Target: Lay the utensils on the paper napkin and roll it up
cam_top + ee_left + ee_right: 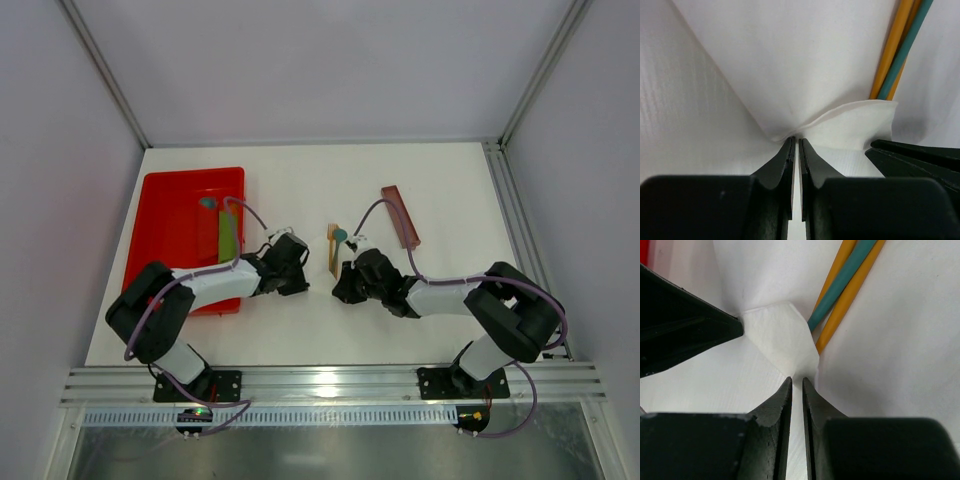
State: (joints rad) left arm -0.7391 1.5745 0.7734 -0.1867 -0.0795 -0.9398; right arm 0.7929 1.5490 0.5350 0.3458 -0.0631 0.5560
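The paper napkin [790, 60] lies white on the white table, with a fold [855, 125] turned up over the lower ends of the utensils. The utensils [892, 50] are two orange sticks and a teal one lying together; they also show in the right wrist view [845, 285] and in the top view [333, 247]. My left gripper [795, 139] is shut on the napkin's folded edge. My right gripper [796, 379] is shut on the fold's other corner [780, 335]. The two grippers [292, 265] [347, 283] face each other closely.
A red tray [170, 225] stands at the left with a green strip [228, 235] in it. A flat reddish-brown bar [400, 215] lies behind the right arm. The right gripper's fingers [915, 157] show in the left wrist view.
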